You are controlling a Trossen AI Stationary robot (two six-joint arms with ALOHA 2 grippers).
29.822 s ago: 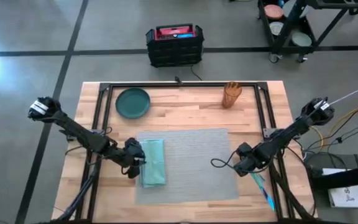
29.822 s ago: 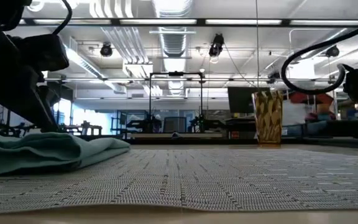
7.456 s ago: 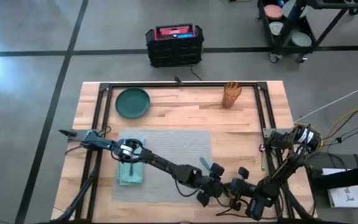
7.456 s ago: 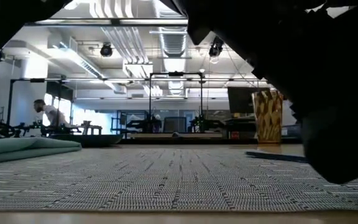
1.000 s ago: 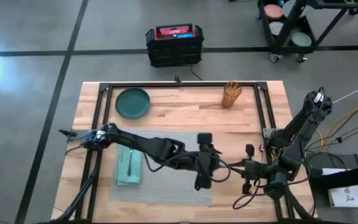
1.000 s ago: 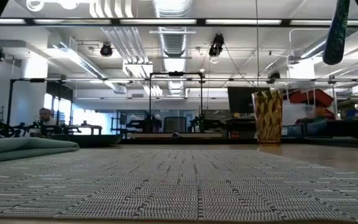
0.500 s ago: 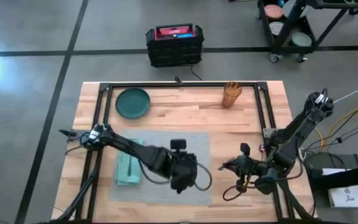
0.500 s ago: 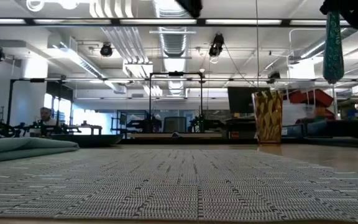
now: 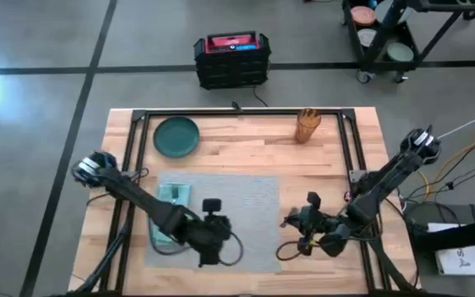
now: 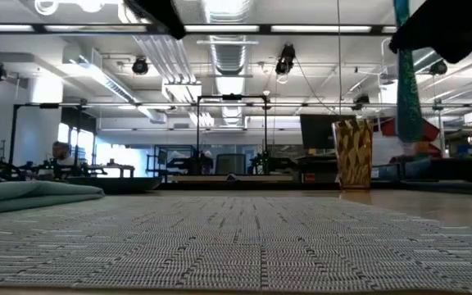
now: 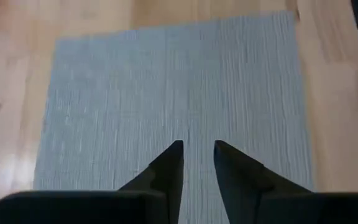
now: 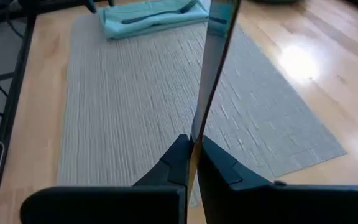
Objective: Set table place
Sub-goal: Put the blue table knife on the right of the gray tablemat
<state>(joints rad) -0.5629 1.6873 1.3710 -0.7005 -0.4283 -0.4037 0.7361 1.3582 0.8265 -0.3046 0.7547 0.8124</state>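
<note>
the grey woven placemat [image 9: 213, 219] lies flat on the near middle of the wooden table [image 9: 246, 148], with a folded teal napkin [image 9: 170, 216] on its left part and what looks like a utensil resting on the cloth, too small to name. the dark green plate [image 9: 176, 135] sits at the far left of the table, off the mat, and the patterned brown cup [image 9: 307, 125] stands at the far right, so both seem left to bring over.

the right gripper [image 12: 193, 163] hovers just off the mat's right edge, its fingers pressed onto a thin shiny knife [image 12: 211, 74] that stands up out of them; laying it on the mat is probably the step in hand. the left gripper [image 11: 197, 163] hangs over the mat's near middle, fingers slightly spread and holding nothing.

in the low view both grippers are cut off at the top edge, and the plate is hard to make out there.
</note>
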